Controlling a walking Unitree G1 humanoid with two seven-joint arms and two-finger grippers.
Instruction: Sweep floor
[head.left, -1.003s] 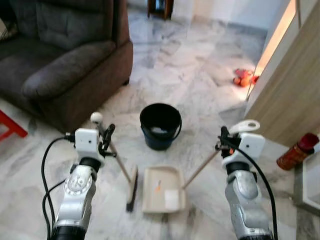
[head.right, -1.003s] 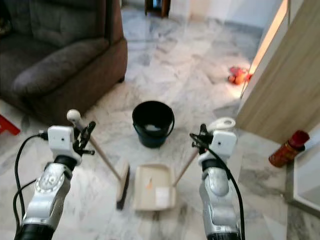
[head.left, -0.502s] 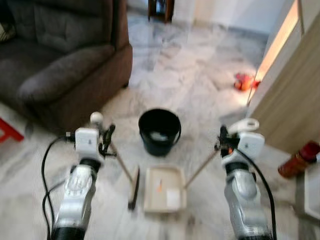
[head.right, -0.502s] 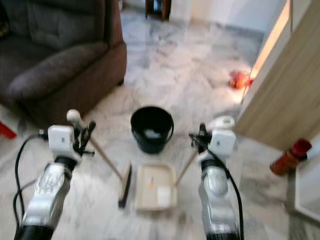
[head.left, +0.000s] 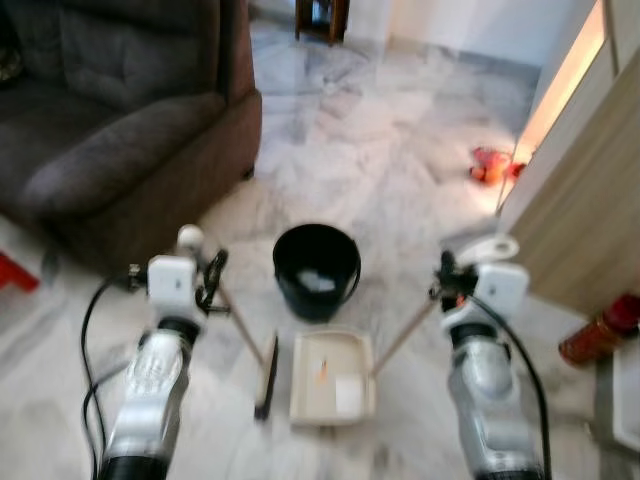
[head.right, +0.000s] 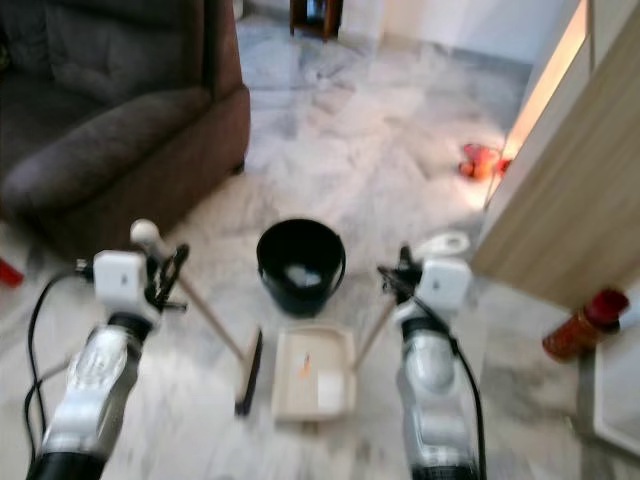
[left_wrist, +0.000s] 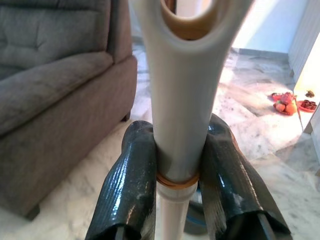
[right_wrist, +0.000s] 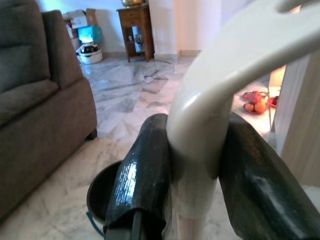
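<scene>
A broom (head.left: 262, 372) with a pale wooden handle and dark bristle head stands slanted on the marble floor (head.left: 400, 150), its head touching the floor just left of a cream dustpan (head.left: 333, 378). The dustpan lies flat, holding an orange scrap and a white piece of paper; its long handle rises to the right. A black bucket (head.left: 316, 270) stands upright just beyond the dustpan.

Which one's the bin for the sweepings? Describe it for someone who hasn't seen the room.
Start at the dark grey sofa on the robot's left. On the marble floor off its corner stands a round black bucket, just beyond the cream dustpan. It is the only round, black, upright container there.
</scene>
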